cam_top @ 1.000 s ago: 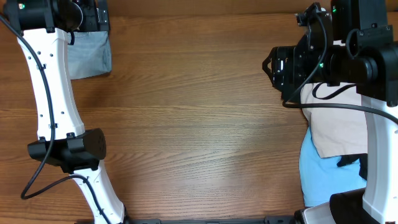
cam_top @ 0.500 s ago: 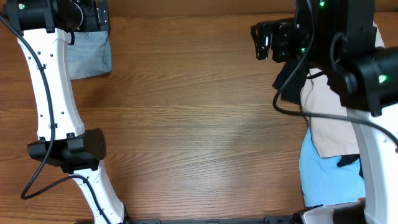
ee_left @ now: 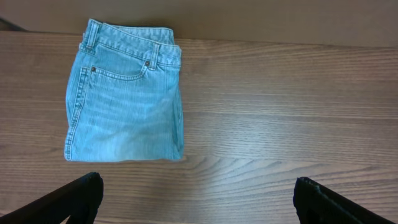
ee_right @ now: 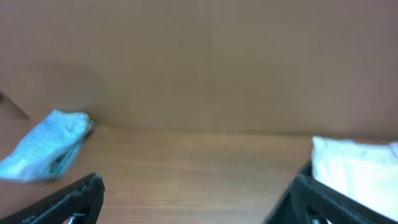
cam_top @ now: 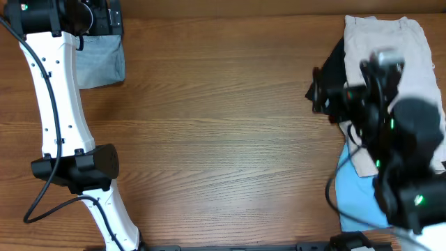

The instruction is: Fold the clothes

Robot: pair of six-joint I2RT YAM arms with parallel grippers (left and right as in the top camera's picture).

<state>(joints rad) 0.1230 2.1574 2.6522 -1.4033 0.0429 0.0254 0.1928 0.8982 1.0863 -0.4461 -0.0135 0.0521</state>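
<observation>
Light-wash denim shorts (ee_left: 124, 99) lie folded on the wooden table at the far left; they also show in the overhead view (cam_top: 101, 63). My left gripper (ee_left: 196, 205) hovers just near of them, open and empty. At the far right lie beige shorts (cam_top: 387, 42) over a black garment (cam_top: 336, 63), with a sky-blue garment (cam_top: 355, 199) nearer. My right gripper (ee_right: 196, 202) is open and empty, raised above the table left of the beige shorts (ee_right: 354, 171). Its view is blurred, with the denim shorts (ee_right: 50, 146) far off at the left.
The right arm (cam_top: 397, 132) hangs blurred over the clothes pile at the right. The left arm (cam_top: 59, 104) runs along the table's left side. A brown wall (ee_right: 199, 62) stands behind the table's far edge.
The right arm has swung from the far right corner toward the near side, uncovering the beige shorts. The left arm and the denim shorts have not moved.
</observation>
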